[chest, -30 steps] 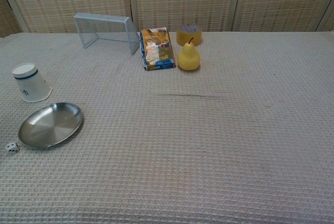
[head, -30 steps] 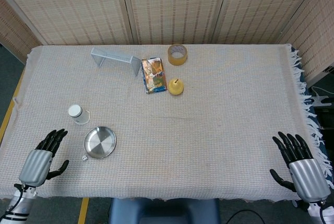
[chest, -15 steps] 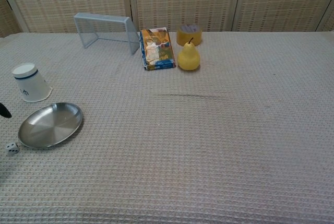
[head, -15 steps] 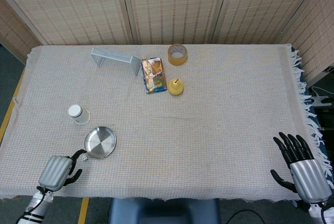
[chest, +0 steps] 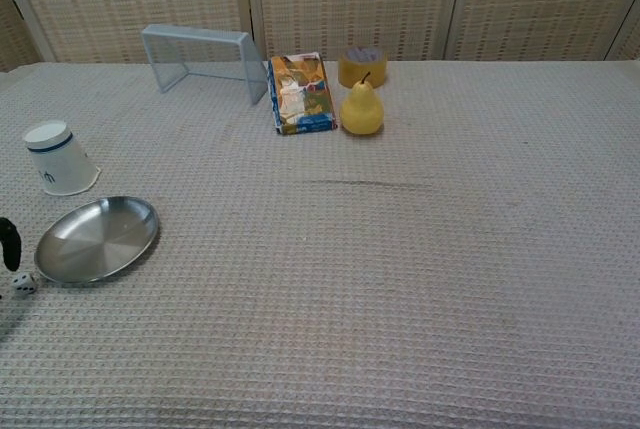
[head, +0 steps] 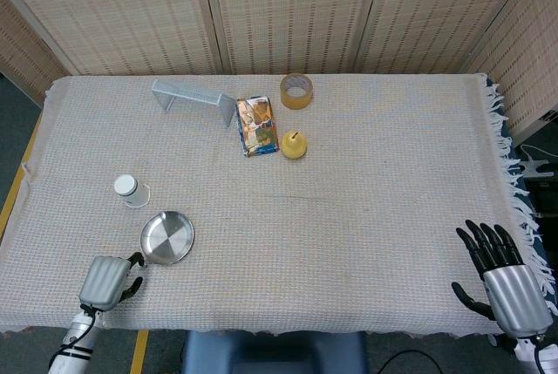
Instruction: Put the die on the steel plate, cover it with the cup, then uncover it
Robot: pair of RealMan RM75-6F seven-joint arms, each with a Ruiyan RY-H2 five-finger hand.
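Reaching for the die, the left hand is set at the lower left of the frame, fingers curled around it; whether it is gripped cannot be told. A small white cube is seen, on the bench beside the steel plate. The cup is stood inverted behind. The right hand is left spread, unused.

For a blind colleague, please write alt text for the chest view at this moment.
At the left edge of a cloth-covered table, a dark fingertip of the left hand is just above a small white die beside an empty steel plate. An upside-down paper cup stands behind the plate.
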